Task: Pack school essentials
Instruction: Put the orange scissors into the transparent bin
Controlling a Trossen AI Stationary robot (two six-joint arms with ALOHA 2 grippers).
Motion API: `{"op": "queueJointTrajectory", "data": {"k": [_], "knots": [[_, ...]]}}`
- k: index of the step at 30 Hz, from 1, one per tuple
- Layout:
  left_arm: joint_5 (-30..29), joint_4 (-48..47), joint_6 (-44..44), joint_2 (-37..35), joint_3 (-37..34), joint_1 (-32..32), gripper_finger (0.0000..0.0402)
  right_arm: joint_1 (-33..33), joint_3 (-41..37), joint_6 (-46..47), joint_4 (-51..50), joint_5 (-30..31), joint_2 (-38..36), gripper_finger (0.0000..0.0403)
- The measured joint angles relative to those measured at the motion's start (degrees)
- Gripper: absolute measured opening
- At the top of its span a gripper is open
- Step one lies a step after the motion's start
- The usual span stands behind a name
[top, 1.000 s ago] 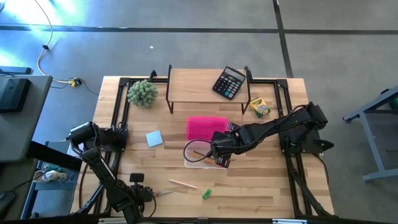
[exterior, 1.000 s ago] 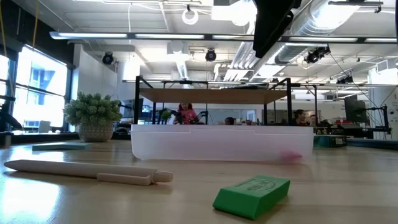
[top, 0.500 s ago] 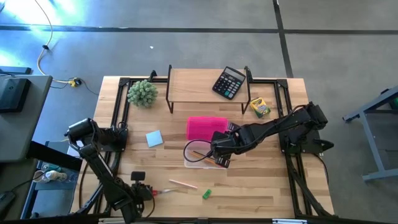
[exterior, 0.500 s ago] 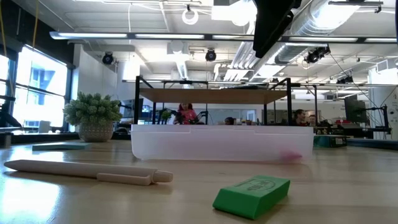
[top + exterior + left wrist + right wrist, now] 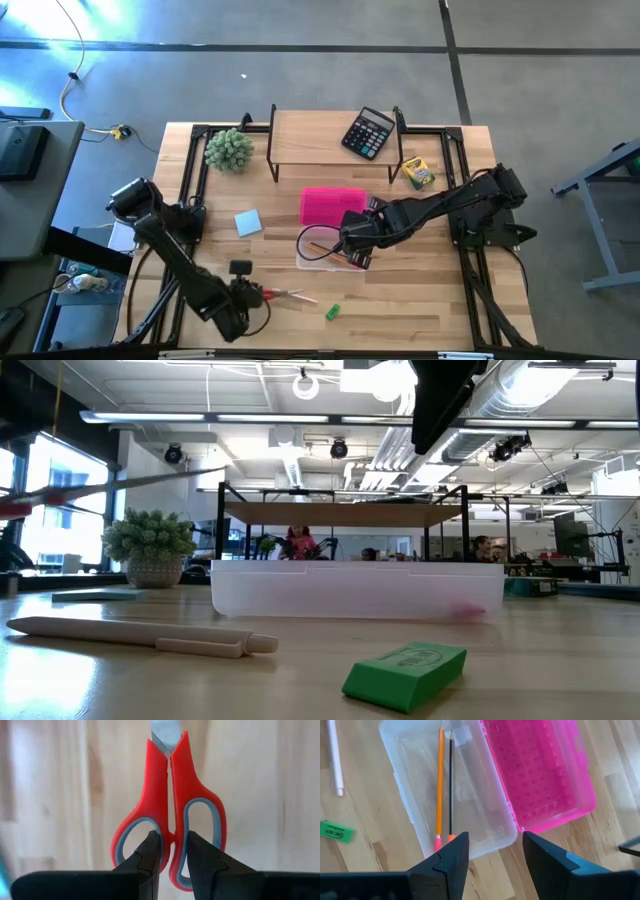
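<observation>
We grip the red-handled scissors (image 5: pixel 170 815) in the left gripper (image 5: pixel 172 851), pinched at the handle bridge above the table's near-left; rigid, light, slick plastic; right gripper (image 5: pixel 494 851) open over the clear pencil case (image 5: pixel 420 805).

Over the clear box (image 5: pixel 322 249) the right claw (image 5: pixel 352 253) blocks its right end; the left half lies open from above. Between it and the left claw (image 5: pixel 258 296) the counter (image 5: pixel 400 305) is bare except a white pen (image 5: pixel 296 295) and green eraser (image 5: pixel 332 312) near the front edge.
</observation>
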Motion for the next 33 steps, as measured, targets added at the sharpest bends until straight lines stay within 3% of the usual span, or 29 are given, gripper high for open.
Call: {"op": "queueJointTrajectory", "data": {"k": [10, 16, 33], "knots": [[-3.14, 3.63, 17.41, -3.31, 0.01, 13.40, 0.0058, 0.24, 0.01, -1.63, -2.08, 0.74, -3.51, 0.0177], [0.86, 9.85, 27.38, -3.08, 0.00, 21.22, 0.0058, 0.24, 0.01, -1.04, -4.17, 3.43, -5.83, 0.0177], [13.15, 24.19, 46.19, -1.68, 0.04, 35.18, 0.0058, 0.20, 0.01, 2.91, -7.95, 7.91, -7.13, 0.0177]]}}
